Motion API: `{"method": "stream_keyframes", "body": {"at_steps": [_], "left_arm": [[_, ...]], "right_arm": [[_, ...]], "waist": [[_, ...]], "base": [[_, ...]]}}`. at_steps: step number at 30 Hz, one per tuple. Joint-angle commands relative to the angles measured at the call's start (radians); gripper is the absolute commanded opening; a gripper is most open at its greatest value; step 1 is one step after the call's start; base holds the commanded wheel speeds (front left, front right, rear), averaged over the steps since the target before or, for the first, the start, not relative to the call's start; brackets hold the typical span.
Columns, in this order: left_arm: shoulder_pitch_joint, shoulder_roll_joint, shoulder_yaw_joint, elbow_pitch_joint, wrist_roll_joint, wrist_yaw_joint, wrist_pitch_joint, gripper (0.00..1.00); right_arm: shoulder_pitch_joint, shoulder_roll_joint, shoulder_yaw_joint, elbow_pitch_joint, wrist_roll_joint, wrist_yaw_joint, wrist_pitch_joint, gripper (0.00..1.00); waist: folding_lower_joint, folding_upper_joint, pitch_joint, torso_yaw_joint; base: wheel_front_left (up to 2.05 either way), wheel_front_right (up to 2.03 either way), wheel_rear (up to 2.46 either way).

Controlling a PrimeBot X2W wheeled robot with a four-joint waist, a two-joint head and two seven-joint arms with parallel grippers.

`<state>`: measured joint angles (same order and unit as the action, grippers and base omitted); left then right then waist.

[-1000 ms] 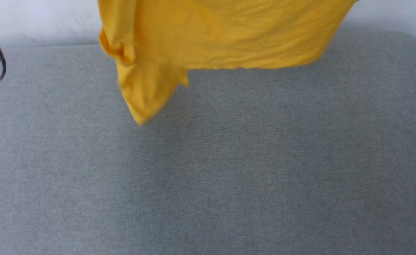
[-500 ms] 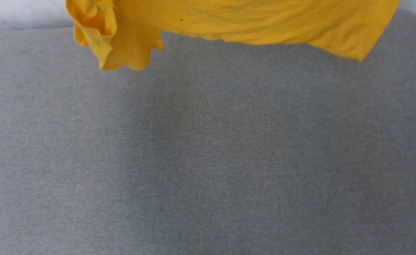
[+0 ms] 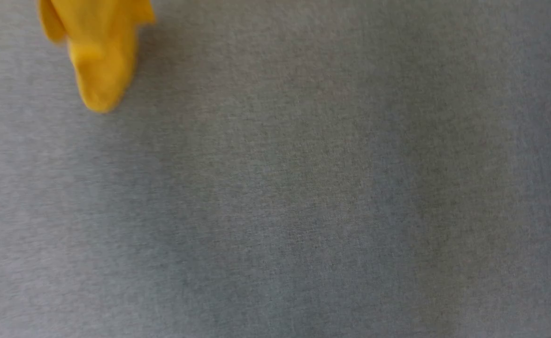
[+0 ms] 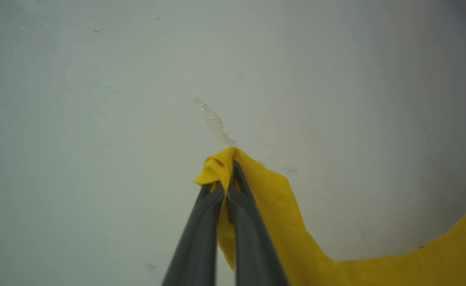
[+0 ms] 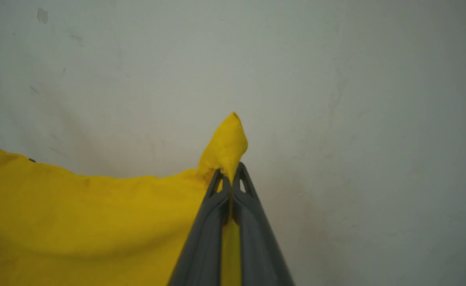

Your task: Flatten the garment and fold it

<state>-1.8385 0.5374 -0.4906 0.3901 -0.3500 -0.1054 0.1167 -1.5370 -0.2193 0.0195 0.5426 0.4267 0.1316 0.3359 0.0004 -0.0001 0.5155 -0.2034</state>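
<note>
Head view: shirt (image 3: pixel 99 56) corner dangles at 11 o'clock over grey worktop (image 3: pixel 303 188). Wrist views: left gripper (image 4: pixel 228 178), right gripper (image 5: pixel 230 174) both clamped on shirt edge.

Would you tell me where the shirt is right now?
The shirt hangs pinched by the left gripper and right gripper before a pale wall; in the head view its loose end shows upper left over the grey surface.
</note>
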Motion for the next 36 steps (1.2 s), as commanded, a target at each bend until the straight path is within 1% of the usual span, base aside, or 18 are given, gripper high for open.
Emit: {"method": "stream_keyframes", "body": {"at_steps": [1, 6, 10, 12, 17, 22, 25, 29, 33, 36], "left_arm": [[-0.056, -0.008, -0.002, 0.001, 0.02, 0.003, -0.024, 0.0], [-0.119, -0.04, -0.024, 0.008, 0.042, -0.001, -0.088, 0.0], [-0.118, -0.059, -0.032, 0.016, 0.025, -0.006, -0.117, 0.0], [-0.098, -0.055, -0.052, 0.018, 0.017, -0.012, -0.133, 0.0], [-0.032, -0.05, -0.076, 0.0, -0.052, -0.021, -0.169, 0.0], [0.086, -0.052, -0.078, -0.087, -0.197, -0.024, -0.167, 0.0], [0.182, -0.029, -0.076, -0.184, -0.265, -0.025, -0.172, 0.0], [0.341, 0.014, -0.072, -0.325, -0.324, -0.016, -0.178, 0.0], [0.533, 0.066, -0.068, -0.484, -0.379, 0.025, -0.174, 0.0], [0.712, 0.102, -0.073, -0.605, -0.416, 0.077, -0.181, 0.0]], "right_arm": [[-0.037, -0.003, -0.007, 0.016, -0.016, -0.001, -0.025, 0.0], [-0.073, -0.019, -0.021, 0.037, -0.038, -0.001, -0.074, 0.0], [-0.077, -0.034, -0.008, 0.041, -0.041, -0.001, -0.105, 0.0], [-0.068, -0.048, 0.015, 0.043, -0.043, -0.001, -0.122, 0.0], [-0.04, -0.09, 0.096, 0.019, -0.011, -0.001, -0.156, 0.0], [0.032, -0.168, 0.201, -0.087, 0.099, -0.001, -0.177, 0.0], [0.118, -0.241, 0.24, -0.193, 0.18, -0.001, -0.17, 0.0], [0.286, -0.339, 0.225, -0.355, 0.279, -0.001, -0.156, 0.0], [0.512, -0.395, 0.16, -0.491, 0.346, -0.001, -0.149, 0.0], [0.691, -0.4, 0.094, -0.568, 0.372, -0.001, -0.155, 0.0]], "waist": [[-0.0004, 0.0001, 0.109, -0.064], [-0.0004, 0.0001, 0.179, -0.05], [-0.0004, 0.0001, 0.225, -0.033], [-0.0004, 0.0001, 0.25, -0.02], [-0.0004, 0.0001, 0.294, 0.019], [-0.0004, 0.0001, 0.285, 0.065], [-0.0004, 0.0001, 0.258, 0.089], [-0.0004, 0.0001, 0.213, 0.11], [-0.0004, 0.0001, 0.164, 0.121], [-0.0004, 0.0001, 0.117, 0.126]], "base": [[0.0, 0.0, 0.0], [0.0, 0.0, 0.0], [0.0, 0.0, 0.0], [0.0, 0.0, 0.0], [0.0, 0.0, 0.0], [0.0, 0.0, 0.0], [0.0, 0.0, 0.0], [0.0, 0.0, 0.0], [0.0, 0.0, 0.0], [0.0, 0.0, 0.0]]}}
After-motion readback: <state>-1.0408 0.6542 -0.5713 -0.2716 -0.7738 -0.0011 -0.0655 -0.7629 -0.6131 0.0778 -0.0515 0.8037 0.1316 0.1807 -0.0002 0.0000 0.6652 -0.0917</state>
